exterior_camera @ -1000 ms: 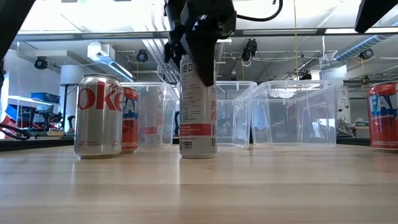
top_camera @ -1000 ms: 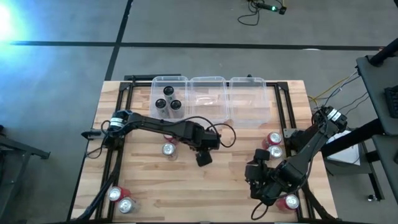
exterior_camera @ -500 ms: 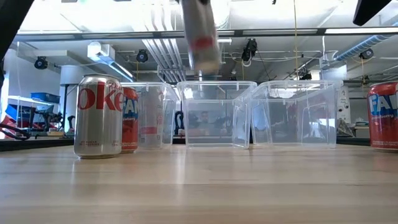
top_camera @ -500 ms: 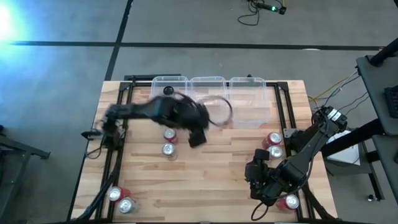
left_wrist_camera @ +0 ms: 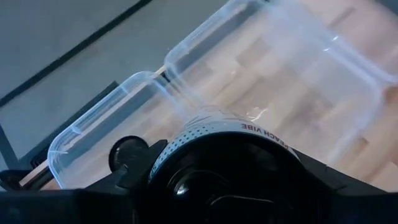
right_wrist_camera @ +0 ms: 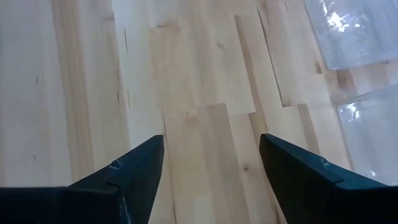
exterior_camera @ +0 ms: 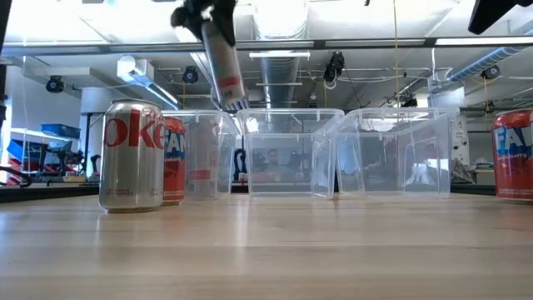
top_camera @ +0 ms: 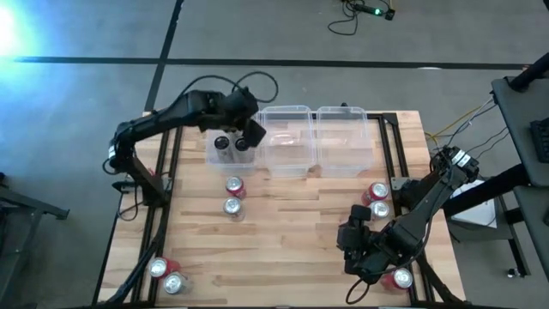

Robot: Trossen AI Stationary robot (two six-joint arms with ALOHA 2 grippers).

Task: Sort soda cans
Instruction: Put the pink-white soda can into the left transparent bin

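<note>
Pale blond wood planks stripe the tabletop [top_camera: 283, 223]. The can [exterior_camera: 221, 58] held up high is silver with a red band and dark print. On the tabletop, a silver can [exterior_camera: 132, 156] carries big red lettering, and a red can [exterior_camera: 174, 158] behind it bears blue-and-white letters. Another red can [exterior_camera: 512, 154] matches. The bins [top_camera: 290, 137] are clear. Both arms are black.
</note>
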